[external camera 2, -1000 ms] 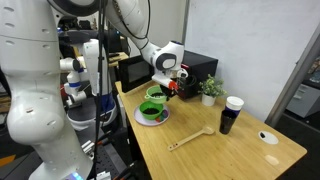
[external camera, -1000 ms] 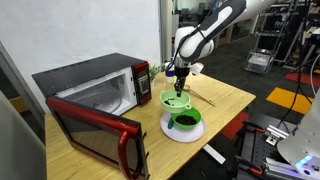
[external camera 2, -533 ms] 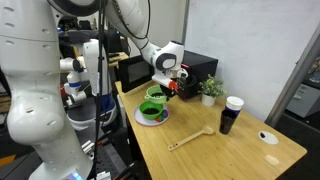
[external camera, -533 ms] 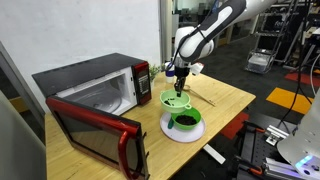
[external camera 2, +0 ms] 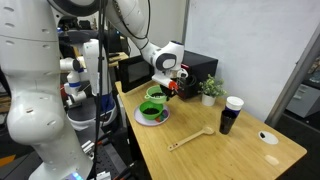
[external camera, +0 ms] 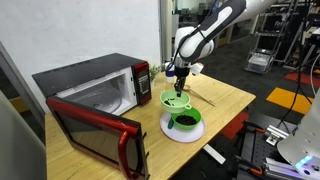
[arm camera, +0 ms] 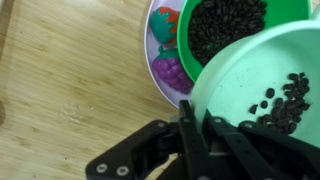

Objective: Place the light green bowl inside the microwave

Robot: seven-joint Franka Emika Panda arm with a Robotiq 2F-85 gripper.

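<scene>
Beyond the clamped hand (arm camera: 192, 112), the light green bowl (arm camera: 240, 72) runs off frame.

Held above the wooden desk (external camera: 228, 98), the small pale-green plastic bowl (external camera: 176, 99) is between the boxy red-trimmed microwave (external camera: 85, 88) and a darker green bowl (external camera: 184, 120) on a round white plate (external camera: 167, 131).

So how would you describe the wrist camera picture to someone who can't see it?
The gripper pinches the rim of the light green bowl, which holds a few dark beans. Next to it, a darker green bowl full of them sits on a pale plate on the wooden table.
</scene>
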